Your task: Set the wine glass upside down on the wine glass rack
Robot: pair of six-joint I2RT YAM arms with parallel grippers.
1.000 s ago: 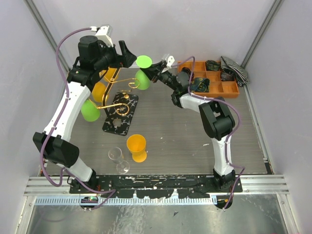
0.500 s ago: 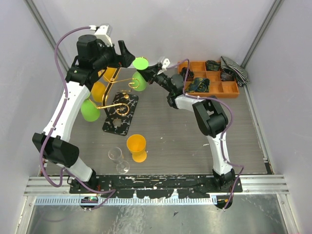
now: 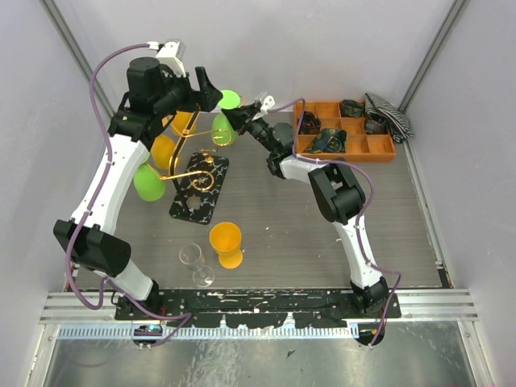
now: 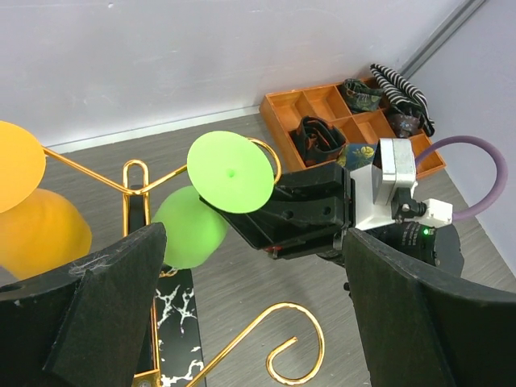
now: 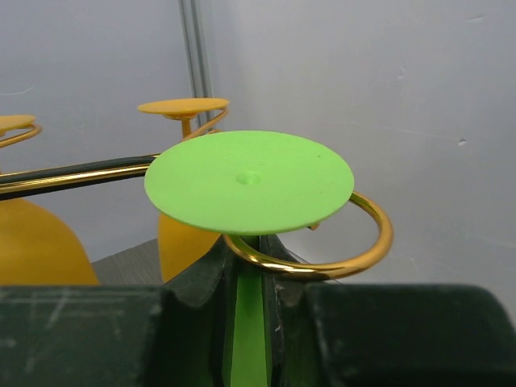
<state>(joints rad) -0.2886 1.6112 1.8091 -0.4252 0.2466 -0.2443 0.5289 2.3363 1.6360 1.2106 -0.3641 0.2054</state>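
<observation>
The table (image 3: 274,218) is my floor, and on it stands the rack (image 3: 201,197), a gold wire post on a black marbled base. I place everything else from the rack. Several coloured glasses already hang on its left side, two orange ones (image 3: 164,151) and a green one (image 3: 149,184). Another orange glass (image 3: 226,242) and a clear glass (image 3: 193,262) wait on the table on the near side of the base.

My left claw (image 3: 208,90) hovers above the rack's far end with its jaws spread wide and nothing in them.

My right claw (image 5: 250,282) reaches in from the rack's right side, clenched on the stem of the green glass (image 5: 250,179). The glass is upside down, with its flat foot on top and its bowl hanging below my fingers. It sits at the rack's far right arm. The gold ring (image 5: 355,242) at the end of that arm lies just under the foot, touching it or nearly so. I cannot tell whether the stem is fully inside the loop or only at its mouth.

I judge this to be the hanging step, close to its end. Next I need a short, level slide to seat the stem in the ring, then a small drop so the foot rests on the wire. Only after that should I ease my grip and back away to the right. I must not nudge the neighbouring glasses as I go.
</observation>
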